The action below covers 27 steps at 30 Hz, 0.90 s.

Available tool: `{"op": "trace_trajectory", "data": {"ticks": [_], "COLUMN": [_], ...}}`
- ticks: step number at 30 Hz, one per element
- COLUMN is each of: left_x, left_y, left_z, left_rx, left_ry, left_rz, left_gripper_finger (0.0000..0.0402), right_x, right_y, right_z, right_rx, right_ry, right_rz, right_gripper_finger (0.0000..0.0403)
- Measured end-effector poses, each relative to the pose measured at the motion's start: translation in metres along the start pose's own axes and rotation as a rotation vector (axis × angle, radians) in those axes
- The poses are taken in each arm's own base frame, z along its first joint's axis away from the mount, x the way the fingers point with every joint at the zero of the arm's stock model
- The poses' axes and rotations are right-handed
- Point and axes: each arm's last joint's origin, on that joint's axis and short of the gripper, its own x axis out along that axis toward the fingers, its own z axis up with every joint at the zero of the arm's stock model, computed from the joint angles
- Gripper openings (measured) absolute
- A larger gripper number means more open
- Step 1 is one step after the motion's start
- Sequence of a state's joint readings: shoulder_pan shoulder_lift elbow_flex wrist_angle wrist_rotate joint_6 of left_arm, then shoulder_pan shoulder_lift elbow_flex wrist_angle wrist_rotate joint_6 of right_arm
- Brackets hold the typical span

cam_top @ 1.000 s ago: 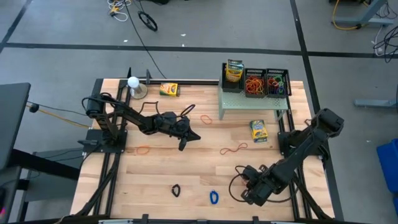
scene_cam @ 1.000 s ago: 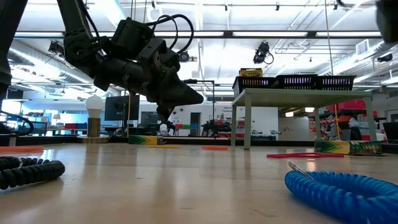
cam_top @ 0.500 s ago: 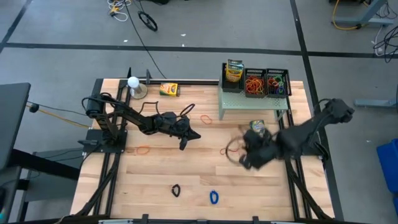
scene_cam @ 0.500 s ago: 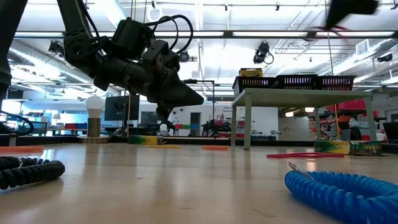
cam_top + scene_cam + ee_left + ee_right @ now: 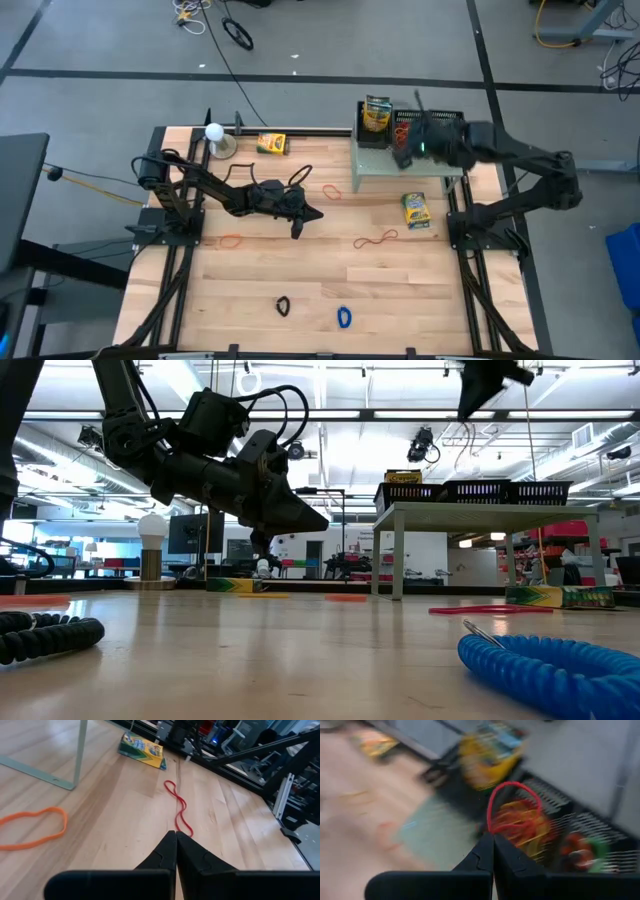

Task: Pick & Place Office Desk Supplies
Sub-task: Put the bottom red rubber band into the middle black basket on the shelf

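Right hand (image 5: 492, 837) clamped on red band (image 5: 507, 807) — centre over middle mesh tray (image 5: 408, 133), shelf's 12 o'clock, before releasing; left hand (image 5: 176, 836) together.

Red rubber band (image 5: 512, 805) pinched upright, seemingly above mesh trays (image 5: 428, 133) of bands

You won't find any lettering you can actually read here. The crayon box (image 5: 142, 750) lying on the table shows yellow-and-green printing on its face — the words are too small and soft to make out. The same goes for the crayon box (image 5: 415, 209) beside the shelf in the high view and the one (image 5: 272, 144) near the table's far edge. Nothing in the room behind the table carries a sign you could read either.
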<state>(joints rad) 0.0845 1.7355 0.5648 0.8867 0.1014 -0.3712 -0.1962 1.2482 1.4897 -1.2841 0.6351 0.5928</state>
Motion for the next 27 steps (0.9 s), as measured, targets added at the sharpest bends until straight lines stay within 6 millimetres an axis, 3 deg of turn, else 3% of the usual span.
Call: {"op": "trace_trajectory", "data": {"ticks": [8, 16, 21, 27], "left_x": [0.000, 0.000, 0.000, 0.000], "left_y": [0.001, 0.001, 0.001, 0.001], "left_z": [0.001, 0.001, 0.001, 0.001], "left_rx": [-0.006, -0.009, -0.037, -0.052], "left_ry": [-0.015, -0.025, -0.027, -0.027], "left_rz": [0.024, 0.045, 0.047, 0.047], "left_gripper_finger": [0.0005, 0.0005, 0.0005, 0.0005], "right_x": [0.059, 0.111, 0.120, 0.112], "right_y": [-0.048, -0.058, -0.056, -0.058], "right_z": [0.027, 0.000, -0.010, -0.002], "right_rx": [0.029, 0.118, 0.150, 0.210], "right_ry": [0.008, 0.134, 0.172, 0.131], "right_rz": [-0.150, -0.041, -0.045, -0.065], "right_gripper_finger": [0.0000, 0.0005, 0.0053, 0.0131]}}
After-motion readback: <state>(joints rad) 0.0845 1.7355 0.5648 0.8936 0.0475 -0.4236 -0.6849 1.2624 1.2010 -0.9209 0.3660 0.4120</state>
